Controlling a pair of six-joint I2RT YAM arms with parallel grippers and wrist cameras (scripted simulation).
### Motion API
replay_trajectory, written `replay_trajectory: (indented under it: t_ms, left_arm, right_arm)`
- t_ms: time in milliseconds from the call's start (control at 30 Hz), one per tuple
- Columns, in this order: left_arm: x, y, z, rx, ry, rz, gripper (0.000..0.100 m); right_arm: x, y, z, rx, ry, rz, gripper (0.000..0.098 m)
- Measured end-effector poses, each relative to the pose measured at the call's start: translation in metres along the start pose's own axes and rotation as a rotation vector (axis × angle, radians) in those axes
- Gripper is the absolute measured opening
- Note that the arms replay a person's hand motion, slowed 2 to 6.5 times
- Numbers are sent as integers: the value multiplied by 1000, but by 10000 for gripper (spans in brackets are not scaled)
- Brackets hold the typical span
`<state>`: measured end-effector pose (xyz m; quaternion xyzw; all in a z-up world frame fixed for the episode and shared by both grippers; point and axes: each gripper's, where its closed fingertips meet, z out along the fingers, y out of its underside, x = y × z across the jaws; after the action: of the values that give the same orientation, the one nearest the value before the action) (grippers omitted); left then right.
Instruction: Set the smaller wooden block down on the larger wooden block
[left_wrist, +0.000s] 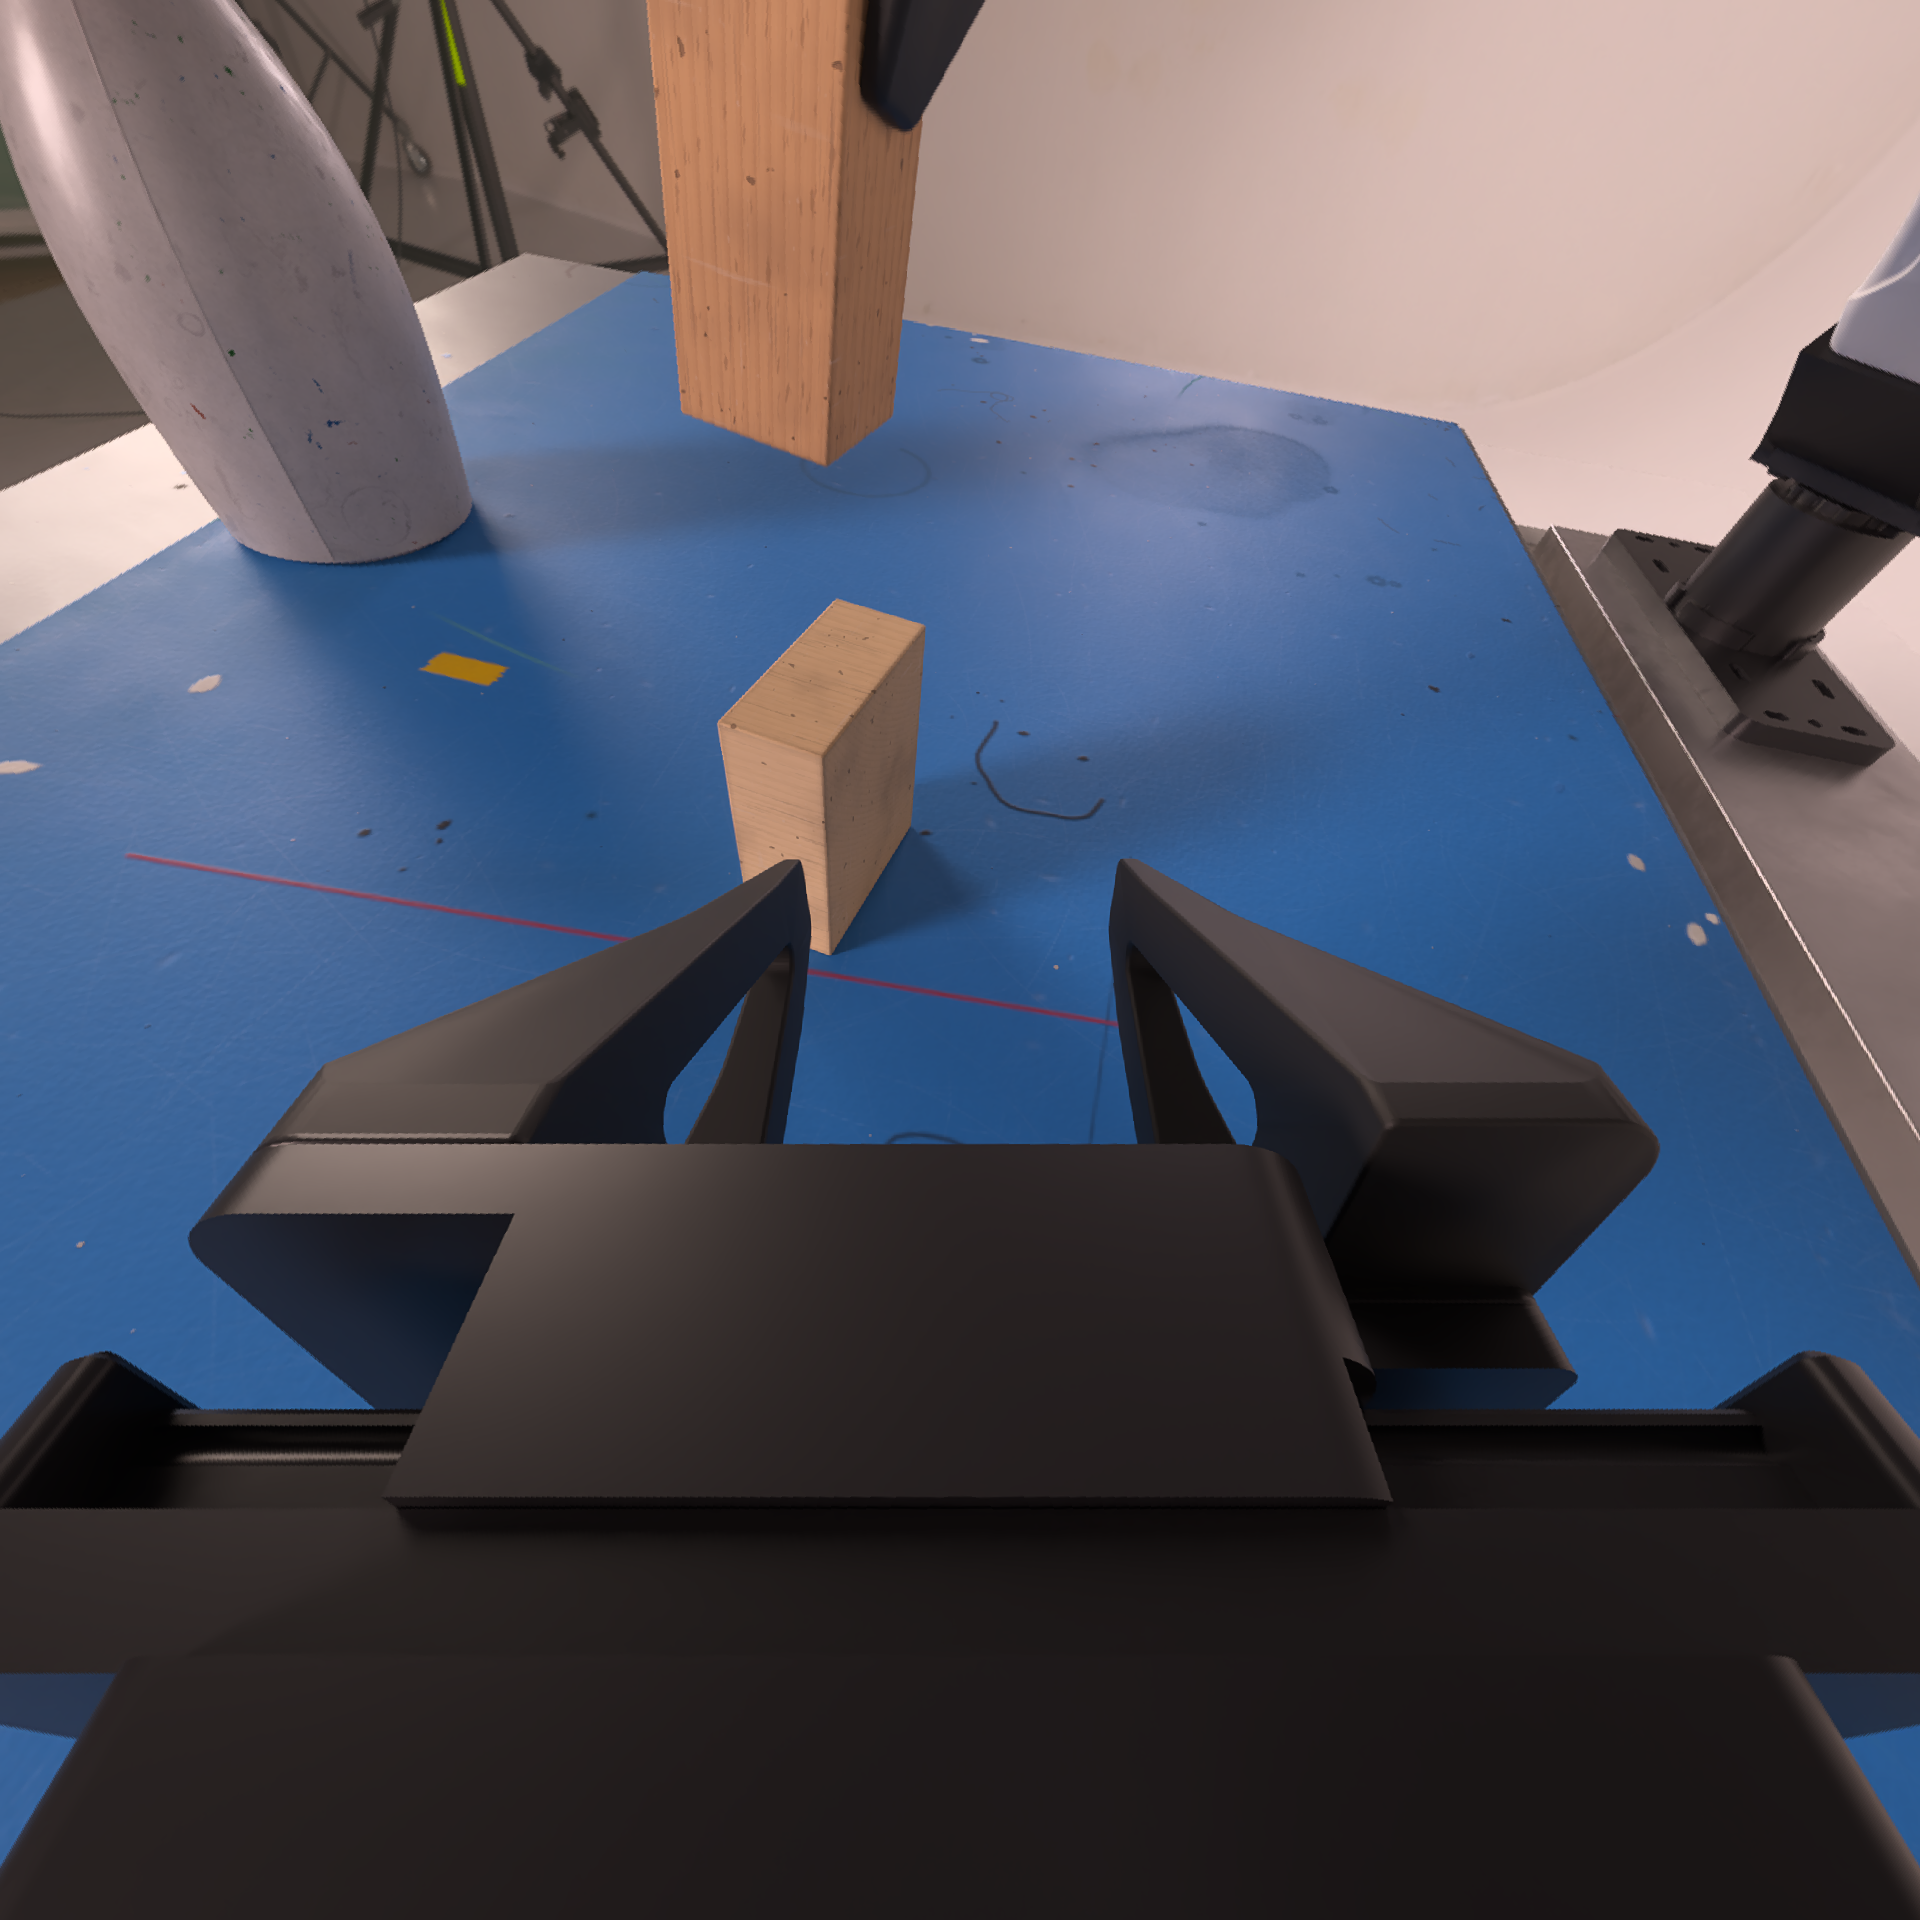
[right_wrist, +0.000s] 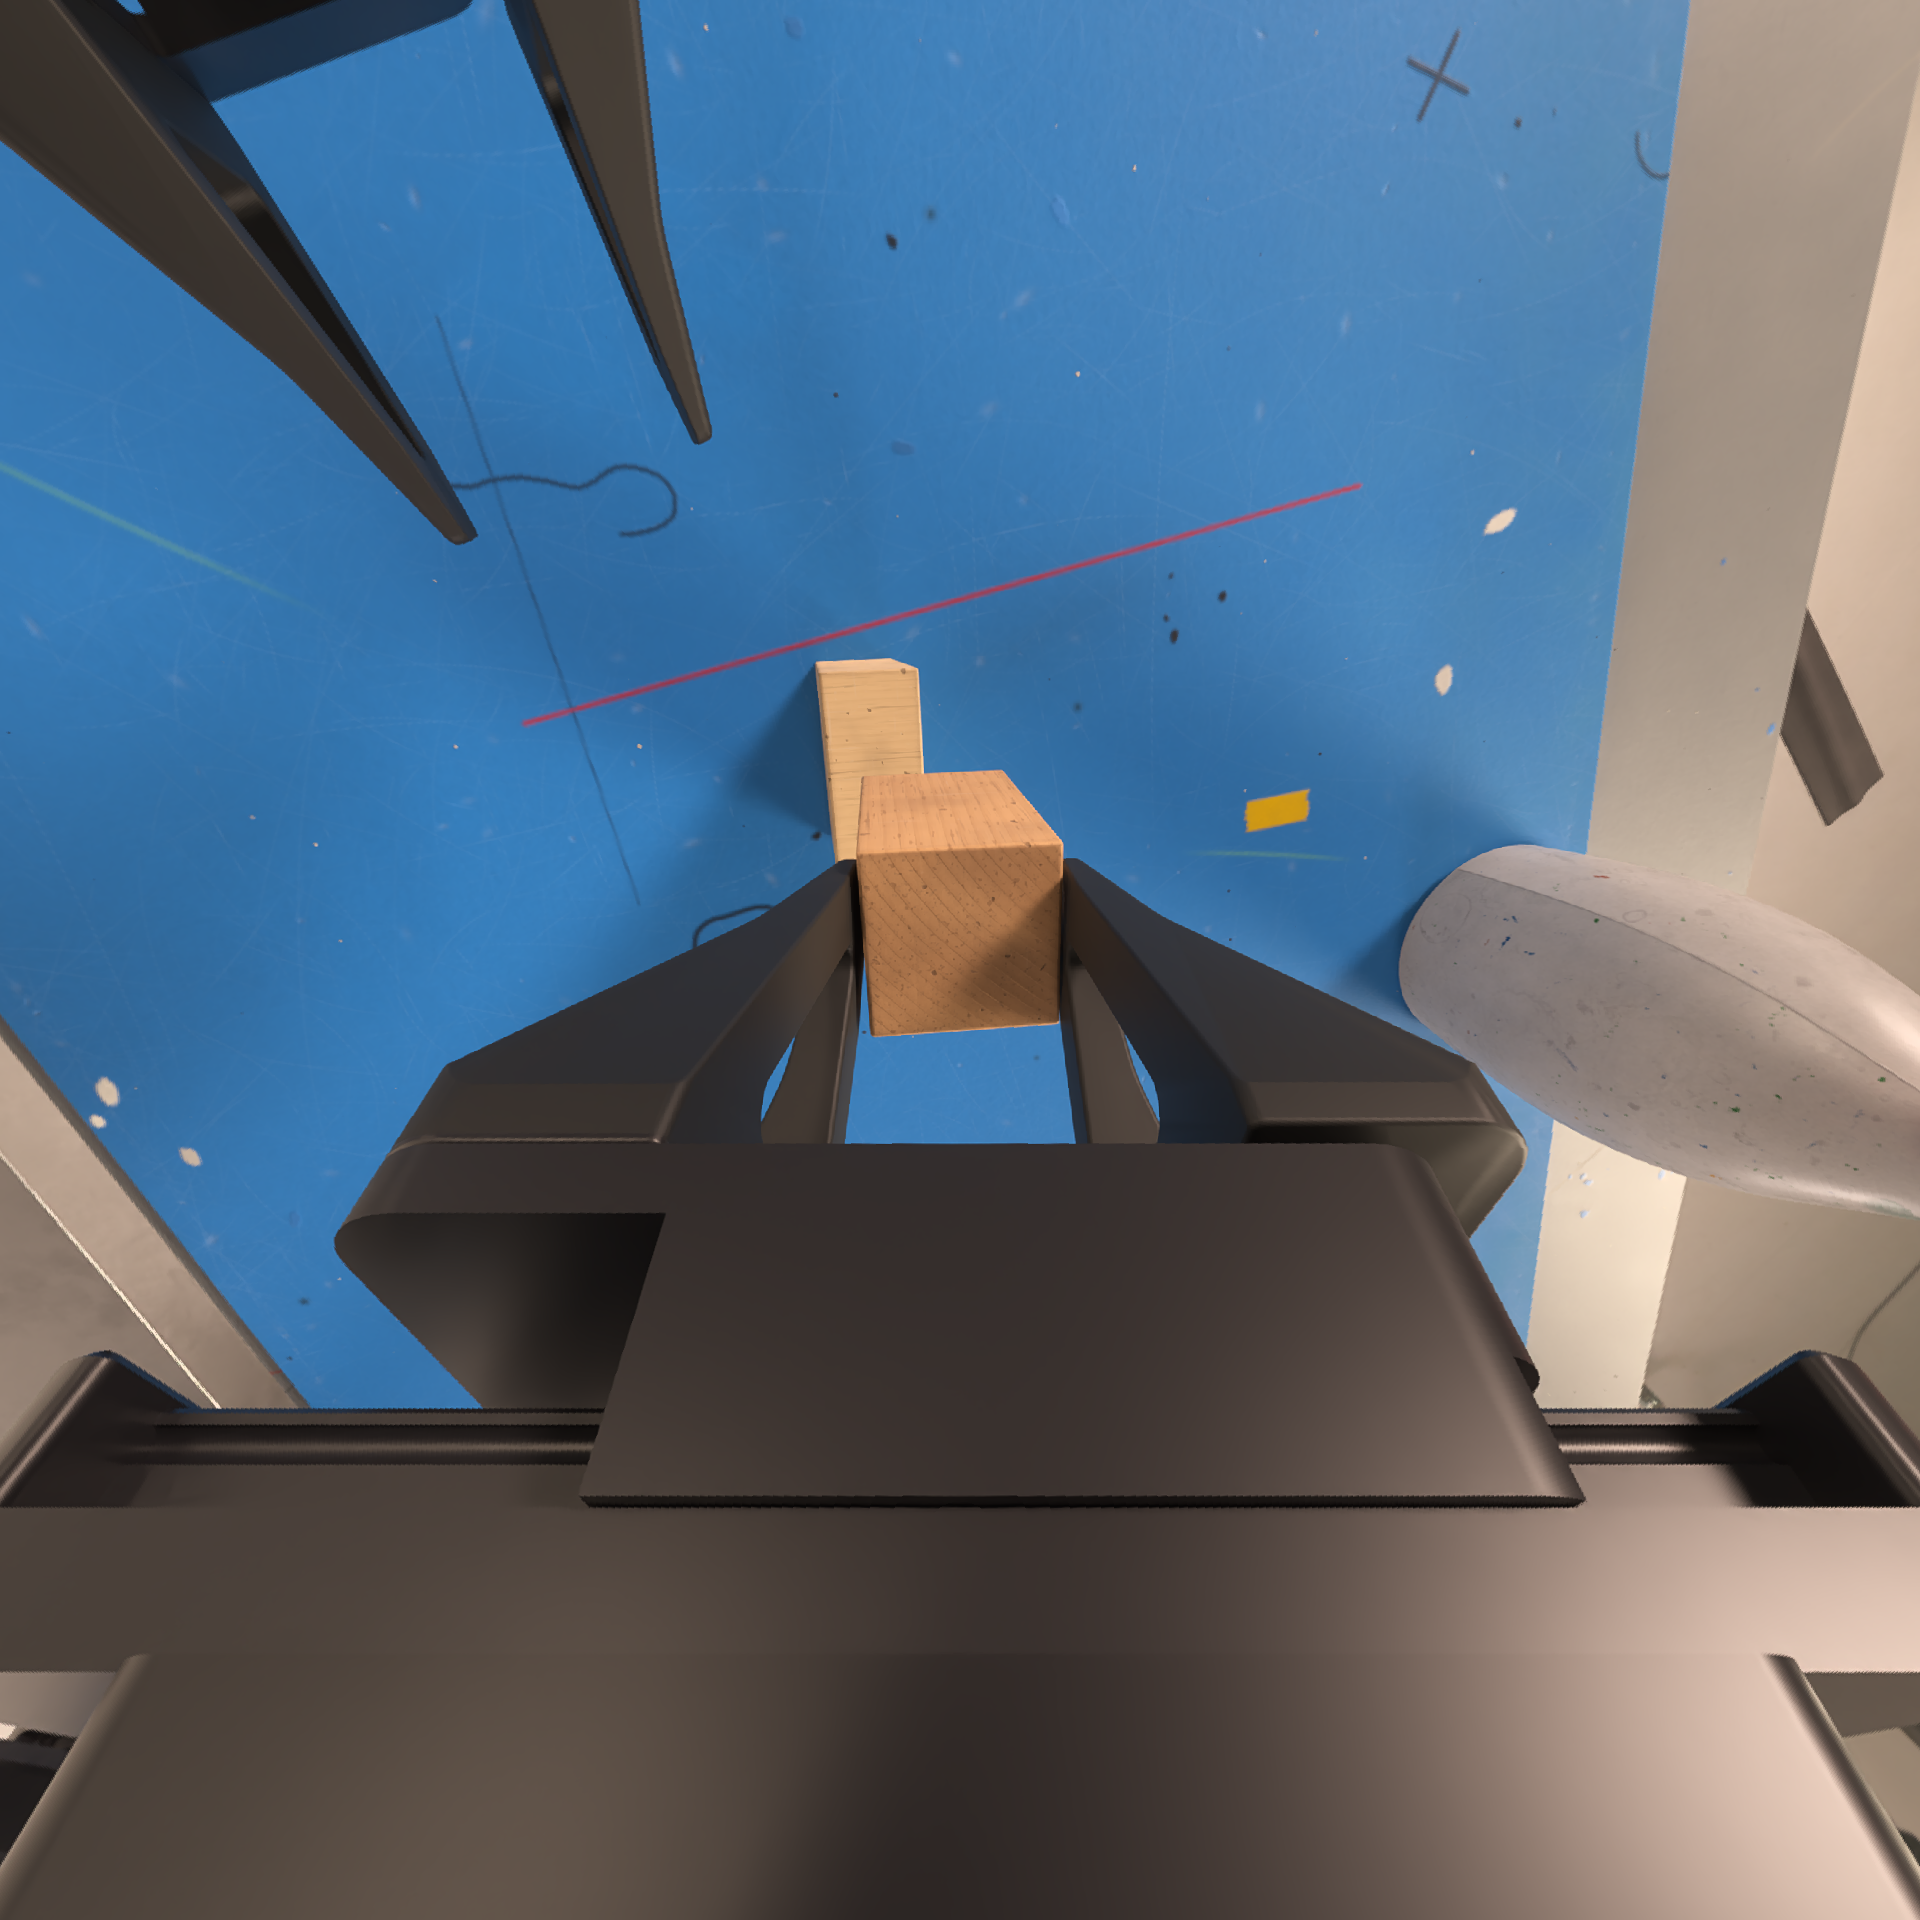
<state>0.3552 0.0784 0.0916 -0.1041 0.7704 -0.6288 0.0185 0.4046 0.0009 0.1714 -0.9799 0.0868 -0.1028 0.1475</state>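
The right claw (right_wrist: 958, 868) pinches the orange-brown wooden block (right_wrist: 956, 914) between its two fingers, one pressed to each side face, and holds it in the air clear of the desk (right_wrist: 312, 831). In the left wrist view that same block (left_wrist: 784, 223) hangs upright and long, its lower end well above the blue surface, with one dark finger of the right claw showing at its upper right edge. Which block is the smaller is hard to judge from these angles; the paler wooden block (left_wrist: 826, 769) stands on end on the desk, near the middle of the blue mat, just beyond a thin red line (left_wrist: 364, 894). From the right wrist view the pale block (right_wrist: 868, 727) lies directly past the held one and partly hidden behind it, slightly to the left, so the two do not yet touch. The left claw (left_wrist: 956, 883) is partly open and empty, low over the desk, its left fingertip close to the pale block's near bottom corner. A speckled grey rounded object (left_wrist: 239, 301) stands at the desk's far left edge, well apart from both blocks. A small yellow tape patch (left_wrist: 462, 668) lies between them. Open blue surface surrounds the pale block on all sides; the metal rim (left_wrist: 1704, 790) runs along the desk's right edge.
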Motion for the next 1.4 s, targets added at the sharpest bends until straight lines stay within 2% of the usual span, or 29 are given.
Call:
replay_trajectory:
  t_ms: [333, 767, 1400]
  left_arm:
    - [0, 2, 0, -9, 2, -10, 486]
    - [0, 5, 2, -24, 4, -10, 483]
    - [1, 7, 3, -40, 10, -7, 470]
  right_arm:
    - [-5, 10, 20, -15, -9, 4, 313]
    - [-9, 12, 35, -10, -3, -4, 313]
    - [-9, 13, 46, -9, 1, -7, 313]
